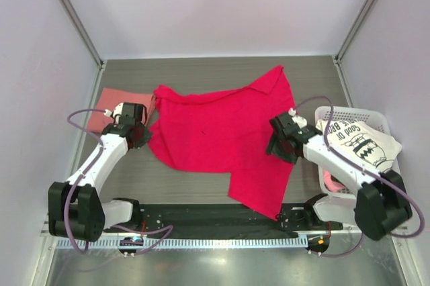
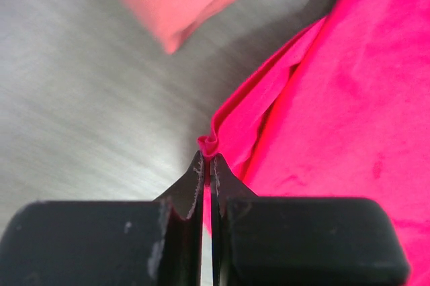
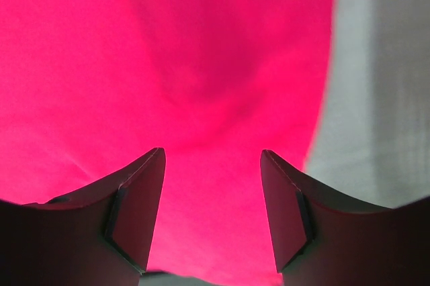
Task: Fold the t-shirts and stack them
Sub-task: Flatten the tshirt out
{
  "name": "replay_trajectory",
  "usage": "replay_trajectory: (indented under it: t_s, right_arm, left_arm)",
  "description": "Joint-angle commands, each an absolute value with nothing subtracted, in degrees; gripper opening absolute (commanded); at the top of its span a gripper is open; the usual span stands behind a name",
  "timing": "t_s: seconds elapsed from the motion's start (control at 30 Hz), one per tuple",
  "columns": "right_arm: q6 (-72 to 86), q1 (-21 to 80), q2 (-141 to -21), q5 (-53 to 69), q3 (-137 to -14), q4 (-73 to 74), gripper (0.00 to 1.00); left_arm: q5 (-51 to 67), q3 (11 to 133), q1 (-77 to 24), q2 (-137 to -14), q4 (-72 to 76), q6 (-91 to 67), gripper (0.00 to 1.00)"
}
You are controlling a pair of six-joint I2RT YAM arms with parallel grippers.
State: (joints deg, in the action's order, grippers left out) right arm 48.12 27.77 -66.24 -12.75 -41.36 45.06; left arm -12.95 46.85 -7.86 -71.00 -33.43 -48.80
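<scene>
the bright crimson-magenta cloth t-shirt (image 1: 222, 131) lies spread and rumpled across the middle of the dark grey wood-grain table (image 1: 201, 71), with one corner reaching the near edge. the left gripper (image 2: 207, 162) is at its left edge, jaws pressed together on a small fold of crimson cloth. the right gripper (image 3: 211, 158) is over the shirt's right side, jaws apart, with flat crimson cloth showing between them. the salmon-pink cloth t-shirt (image 1: 111, 108) lies flat at the far left, just beside the crimson one. the white cloth t-shirt with black print (image 1: 363, 141) is draped over the white plastic lattice basket (image 1: 349, 110) at the right.
</scene>
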Motion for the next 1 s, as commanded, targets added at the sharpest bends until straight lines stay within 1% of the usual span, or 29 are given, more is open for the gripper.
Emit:
replay_trajectory:
  t_s: [0.0,0.07,0.17,0.3,0.43,0.6,0.7,0.8,0.9,0.93,0.97]
  right_arm:
    - [45.4,28.0,-73.1,-19.2,-49.5,38.3,0.64]
    - [42.8,27.8,-79.2,-19.3,-53.3,37.2,0.64]
    - [39.7,27.2,-87.2,-18.7,-58.4,36.0,0.64]
    - [37.2,25.5,-94.2,-17.6,-63.3,33.7,0.65]
    - [36.2,22.1,-99.8,-14.3,-66.3,32.2,0.66]
    - [35.1,18.5,-106.7,-12.7,-67.7,30.1,0.66]
    - [35.3,15.6,-111.4,-10.7,-69.1,28.4,0.66]
    - [36.4,12.7,-116.5,-8.9,-72.9,27.0,0.65]
    - [35.9,11.9,-121.4,-9.8,-81.9,28.0,0.65]
    - [35.8,11.5,-125.4,-10.3,-88.7,31.0,0.65]
    - [35.2,11.3,-127.2,-10.2,-92.2,32.7,0.66]
  left_arm:
    - [-16.9,44.7,-7.6,-66.8,-38.1,-51.3,0.0]
    - [-18.7,42.6,-7.6,-63.9,-38.1,-53.0,0.0]
    - [-18.4,39.4,-7.6,-60.4,-35.5,-55.1,0.0]
    - [-15.8,35.7,-7.5,-57.1,-30.9,-57.7,0.0]
    - [-15.6,35.2,-7.6,-57.3,-29.4,-59.0,0.0]
    - [-16.0,34.5,-7.6,-60.2,-27.1,-61.1,0.0]
    - [-15.0,32.6,-7.6,-62.0,-21.9,-64.1,0.0]
    - [-14.2,34.3,-7.6,-66.0,-19.2,-66.1,0.0]
    - [-15.3,37.3,-7.6,-71.3,-17.4,-67.1,0.0]
    - [-15.9,38.1,-7.6,-72.8,-16.8,-67.2,0.0]
    - [-16.8,39.3,-7.6,-75.4,-16.2,-67.5,0.0]
